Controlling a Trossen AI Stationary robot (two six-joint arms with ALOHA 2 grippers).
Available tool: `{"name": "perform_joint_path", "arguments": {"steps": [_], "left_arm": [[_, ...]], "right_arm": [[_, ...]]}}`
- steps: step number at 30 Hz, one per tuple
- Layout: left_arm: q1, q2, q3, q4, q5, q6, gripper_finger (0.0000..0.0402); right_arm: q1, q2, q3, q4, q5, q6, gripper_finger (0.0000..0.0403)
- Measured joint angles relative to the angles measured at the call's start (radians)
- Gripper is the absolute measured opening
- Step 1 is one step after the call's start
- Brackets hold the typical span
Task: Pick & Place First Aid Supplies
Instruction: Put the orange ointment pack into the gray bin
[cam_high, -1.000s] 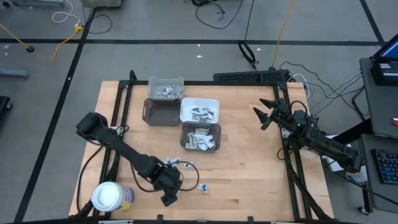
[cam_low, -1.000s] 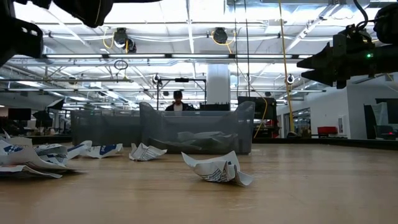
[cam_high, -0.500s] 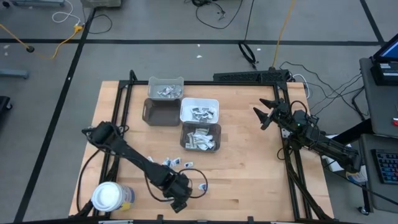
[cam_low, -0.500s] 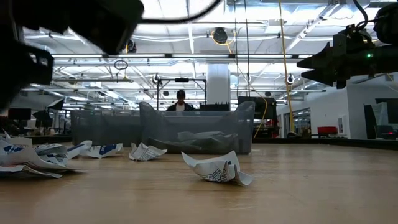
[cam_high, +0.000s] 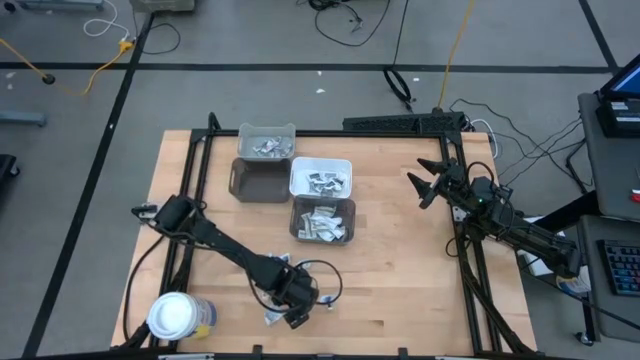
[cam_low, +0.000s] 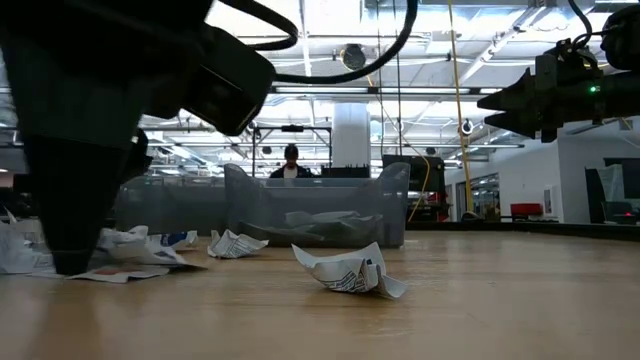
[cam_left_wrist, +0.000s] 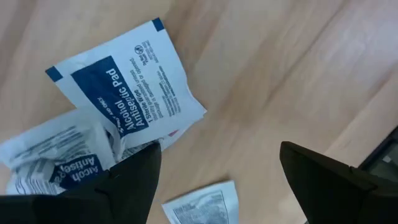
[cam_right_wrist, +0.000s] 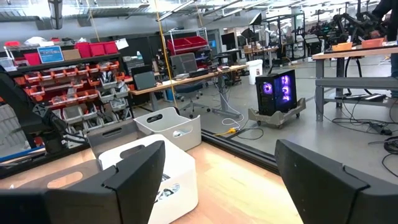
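lowering since earlier, left gripper (cam_high: 296, 312) wide over packets (cam_left_wrist: 134, 102); right gripper (cam_high: 424, 186) wide, unmoved.

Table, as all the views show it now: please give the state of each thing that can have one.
left gripper: open, low over loose packets
right gripper: open, raised, holding nothing
loose packets: lying on the table
three bins: upright, packets inside
round jar: upright, lid on
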Motion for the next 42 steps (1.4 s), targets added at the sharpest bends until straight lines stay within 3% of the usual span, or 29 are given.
{"name": "perform_joint_path", "arguments": {"steps": [9, 16, 26, 33, 42], "left_arm": [[0.003, -0.004, 0.030, -0.051, 0.034, -0.006, 0.0335], [0.029, -0.031, 0.049, -0.128, 0.000, -0.225, 0.0335], [0.030, -0.030, 0.049, -0.126, -0.005, -0.397, 0.0335], [0.029, -0.015, 0.049, -0.130, -0.110, -0.475, 0.0335], [0.029, 0.038, 0.050, -0.102, -0.052, -0.537, 0.0335]], "right_arm": [[0.000, 0.000, 0.000, 0.000, 0.000, 0.000, 0.0297], [0.000, 0.000, 0.000, 0.000, 0.000, 0.000, 0.0297], [0.000, 0.000, 0.000, 0.000, 0.000, 0.000, 0.0297], [0.000, 0.000, 0.000, 0.000, 0.000, 0.000, 0.0297], [0.000, 0.000, 0.000, 0.000, 0.000, 0.000, 0.0297]]}}
